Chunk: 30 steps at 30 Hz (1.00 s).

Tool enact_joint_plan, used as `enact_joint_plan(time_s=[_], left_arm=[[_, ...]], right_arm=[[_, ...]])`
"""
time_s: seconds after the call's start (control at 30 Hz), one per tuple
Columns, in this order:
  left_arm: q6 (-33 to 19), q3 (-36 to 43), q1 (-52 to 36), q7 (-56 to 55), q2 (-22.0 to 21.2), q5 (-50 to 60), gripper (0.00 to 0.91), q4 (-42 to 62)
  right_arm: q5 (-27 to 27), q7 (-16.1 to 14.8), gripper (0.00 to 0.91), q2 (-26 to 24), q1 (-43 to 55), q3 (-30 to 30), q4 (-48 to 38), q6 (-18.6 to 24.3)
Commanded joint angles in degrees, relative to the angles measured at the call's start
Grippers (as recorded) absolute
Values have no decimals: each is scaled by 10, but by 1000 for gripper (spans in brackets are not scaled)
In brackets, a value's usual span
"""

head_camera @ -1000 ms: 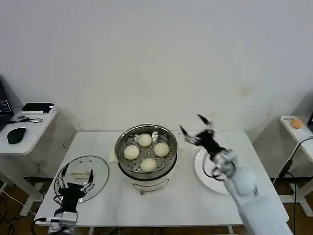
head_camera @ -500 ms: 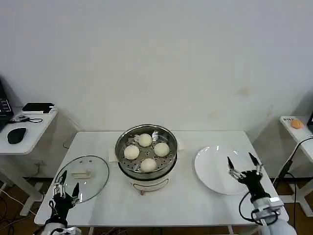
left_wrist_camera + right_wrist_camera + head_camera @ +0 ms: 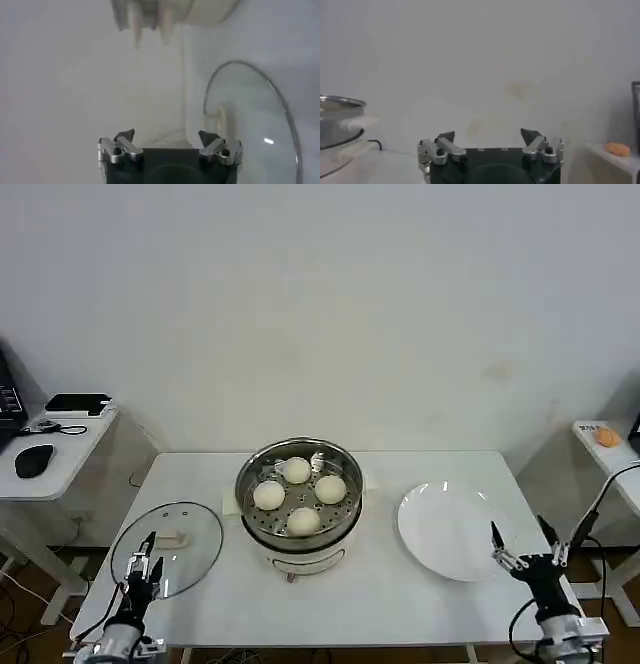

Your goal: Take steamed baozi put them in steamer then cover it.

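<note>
Hovering my open, empty left tool (image 3: pixel 146 565) beside the glass lid (image 3: pixel 167 548), I judge it slippery and fragile, best gripped by its handle (image 3: pixel 172 538).

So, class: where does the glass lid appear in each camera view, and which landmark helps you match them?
Head view: glass lid flat on the table's front left, beside the left tool.
Left wrist view: lid beyond the tool, handle visible.
Right wrist view: not in it.
Shared landmark: the steamer.

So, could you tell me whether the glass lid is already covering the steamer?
No, the glass lid lies flat on the table beside the open steamer.
</note>
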Motion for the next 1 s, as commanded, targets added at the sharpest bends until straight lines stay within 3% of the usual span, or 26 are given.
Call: enact_joint_plan(time_s=[0.03, 1.0], left_arm=[[-3, 27, -109, -4, 14, 41, 907, 108], [-7, 56, -187, -1, 25, 27, 907, 215]], right_arm=[[-1, -1, 907, 13, -19, 14, 9, 7], [-9, -5, 907, 28, -13, 19, -12, 8]])
